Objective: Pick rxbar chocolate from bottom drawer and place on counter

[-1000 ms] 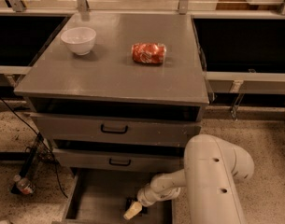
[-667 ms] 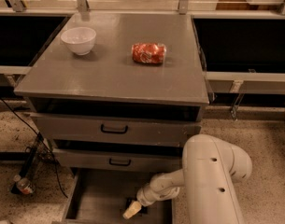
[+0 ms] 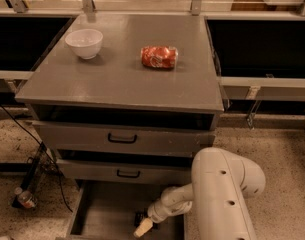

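Rxbar chocolate (image 3: 139, 217) shows only as a small dark shape on the floor of the bottom drawer (image 3: 104, 214), near its front right part, and it has not left the drawer. The gripper (image 3: 143, 227) is low inside that drawer with its pale tip right against the dark shape. Whether it has closed on the bar I cannot tell. Very little has changed over the last second. The gripper sits at nearly the same spot as in both earlier frames, and only the big white arm (image 3: 222, 194) has shifted slightly to the left in the picture. I read this as the moment before the grasp: the reach down is still going on and the lift has not begun, so the task is roughly at its midpoint. On the counter (image 3: 122, 79) the white bowl (image 3: 84, 43) and the red can (image 3: 159, 57) lie just as before, well apart, with bare grey surface in front of them where the bar could go. The two upper drawers are as they were, slightly ajar.
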Robot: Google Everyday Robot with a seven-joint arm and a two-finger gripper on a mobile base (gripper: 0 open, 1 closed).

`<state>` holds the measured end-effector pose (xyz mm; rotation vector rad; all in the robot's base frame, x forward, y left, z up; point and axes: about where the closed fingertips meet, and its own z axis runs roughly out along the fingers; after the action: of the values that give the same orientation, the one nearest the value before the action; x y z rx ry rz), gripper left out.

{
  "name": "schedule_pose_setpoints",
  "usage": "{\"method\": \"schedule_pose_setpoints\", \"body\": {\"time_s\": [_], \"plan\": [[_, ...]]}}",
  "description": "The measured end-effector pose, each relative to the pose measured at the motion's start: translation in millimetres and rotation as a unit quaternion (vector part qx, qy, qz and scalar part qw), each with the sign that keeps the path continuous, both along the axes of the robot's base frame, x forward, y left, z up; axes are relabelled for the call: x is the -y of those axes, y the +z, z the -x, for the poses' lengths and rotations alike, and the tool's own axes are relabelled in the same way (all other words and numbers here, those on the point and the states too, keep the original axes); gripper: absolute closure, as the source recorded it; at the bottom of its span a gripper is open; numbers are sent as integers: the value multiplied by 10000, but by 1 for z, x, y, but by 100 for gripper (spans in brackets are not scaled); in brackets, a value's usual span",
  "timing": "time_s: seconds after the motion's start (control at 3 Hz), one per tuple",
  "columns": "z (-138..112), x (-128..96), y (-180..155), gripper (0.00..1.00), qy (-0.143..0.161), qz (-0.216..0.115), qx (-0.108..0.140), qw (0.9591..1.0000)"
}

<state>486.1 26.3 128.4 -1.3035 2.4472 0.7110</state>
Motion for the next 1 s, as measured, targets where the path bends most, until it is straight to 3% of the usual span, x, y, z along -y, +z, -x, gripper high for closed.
{"method": "schedule_pose_setpoints", "body": {"time_s": [0.33, 0.67, 1.0], "plan": [[0, 0, 0, 0, -3, 1, -1, 10000], [-2, 3, -9, 0, -329, 94, -140, 9993], [2, 1, -19, 0, -179, 32, -264, 9995]]}}
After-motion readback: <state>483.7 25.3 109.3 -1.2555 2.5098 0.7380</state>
